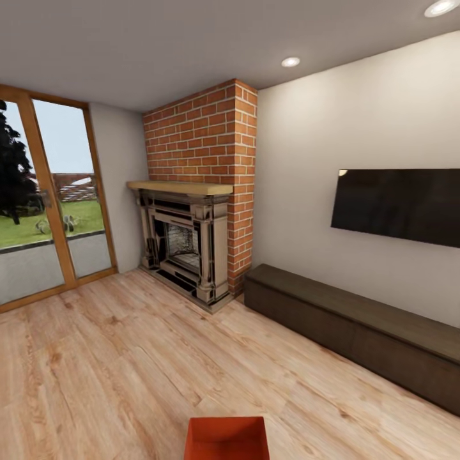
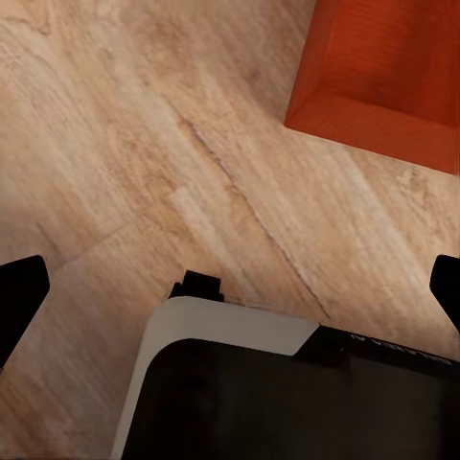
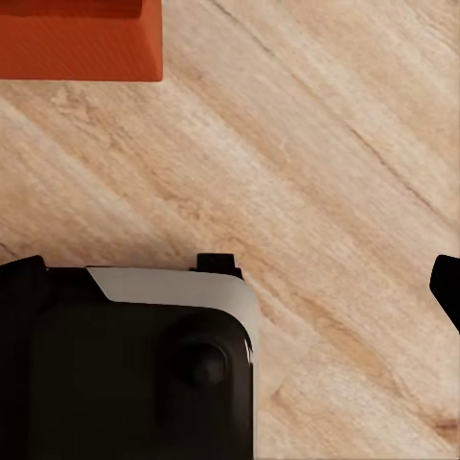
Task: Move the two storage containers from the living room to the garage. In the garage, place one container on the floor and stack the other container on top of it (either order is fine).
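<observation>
One orange-red lidless storage container rests on the living room's light wood-plank flooring, at the very bottom of the head view, close in front of me. The left wrist view catches a corner of an orange-red container on the planks, and the right wrist view catches another such corner. My left gripper hangs open above the planks, its dark fingertips far apart, holding nothing. My right gripper is open too, well short of the container.
A red-brick fireplace stands at the far wall. A long low dark cabinet runs along the right wall under a wall-mounted black screen. Wood-framed glass doors are at the left. My own white-and-black body lies below both wrists.
</observation>
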